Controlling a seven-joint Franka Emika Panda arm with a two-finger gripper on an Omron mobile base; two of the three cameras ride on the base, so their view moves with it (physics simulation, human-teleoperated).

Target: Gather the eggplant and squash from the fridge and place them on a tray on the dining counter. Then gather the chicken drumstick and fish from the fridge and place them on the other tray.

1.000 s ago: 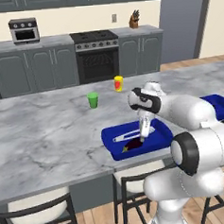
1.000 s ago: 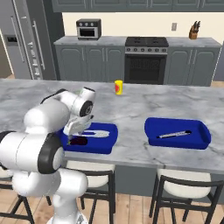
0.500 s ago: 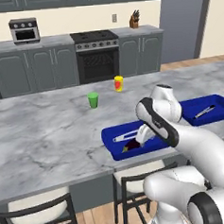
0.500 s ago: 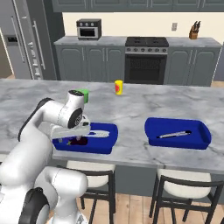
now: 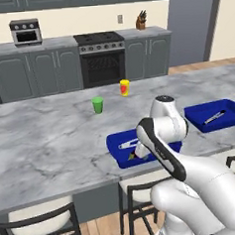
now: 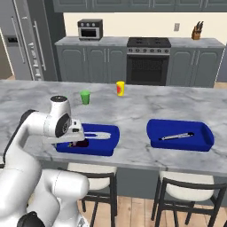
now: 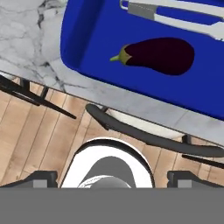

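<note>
A dark purple eggplant (image 7: 157, 54) lies on its side in the near blue tray (image 7: 87, 39), beside silver tongs (image 7: 175, 13). My gripper (image 7: 113, 177) is open and holds nothing. It hangs above the counter's front edge, just short of the eggplant. From the right base view the gripper (image 6: 76, 136) sits over the near-left corner of that tray (image 6: 108, 133), where the eggplant (image 6: 80, 143) shows as a dark spot. The other tray (image 6: 179, 135) sits further right and holds a silver utensil. The fridge (image 6: 22, 40) stands shut at the far left. Squash, chicken drumstick and fish are out of view.
A green cup (image 5: 97, 104) and a yellow cup (image 5: 124, 87) stand on the marble counter (image 5: 47, 144) beyond the trays. Stools (image 7: 144, 135) are tucked under the counter's front edge, over wooden floor. My own arm (image 5: 160, 136) covers part of the near tray (image 5: 119, 146).
The arm has folded and its elbow has swung. The hand has drawn back from over the tray toward the counter's front edge. The gripper stays open and the eggplant lies still.
</note>
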